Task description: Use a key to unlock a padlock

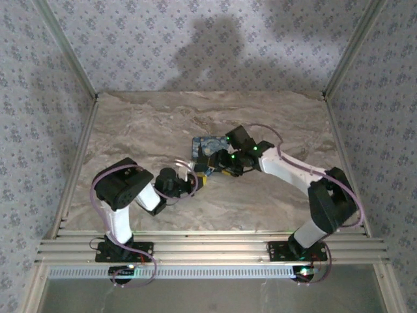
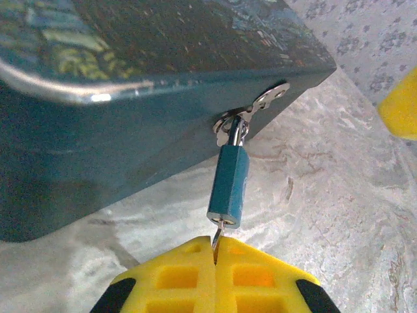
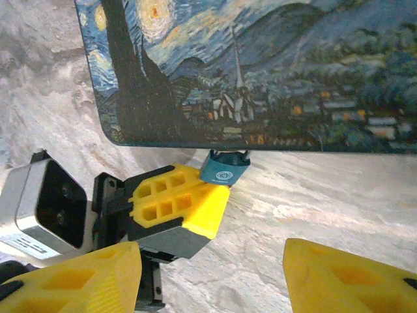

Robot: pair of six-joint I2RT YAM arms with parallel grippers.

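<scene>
A small teal padlock [image 2: 229,186] hangs by its shackle from the metal hasp [image 2: 255,107] on the front of a dark teal box [image 2: 130,117]. My left gripper [image 2: 215,242] is shut on the key [image 2: 219,233], whose blade enters the keyhole in the padlock's underside. In the right wrist view the padlock [image 3: 223,171] sits under the edge of the box's painted lid [image 3: 260,72], with the left gripper's yellow fingers [image 3: 176,199] against it. My right gripper [image 3: 212,274] stands open just in front of the padlock, nothing between its fingers. The shackle looks closed.
The box [image 1: 207,145] lies mid-table on the marble-patterned top [image 1: 273,117], with both arms meeting at its near side. Patterned walls and metal posts enclose the table on three sides. My right gripper [image 1: 220,167] is close beside the left gripper [image 1: 199,181].
</scene>
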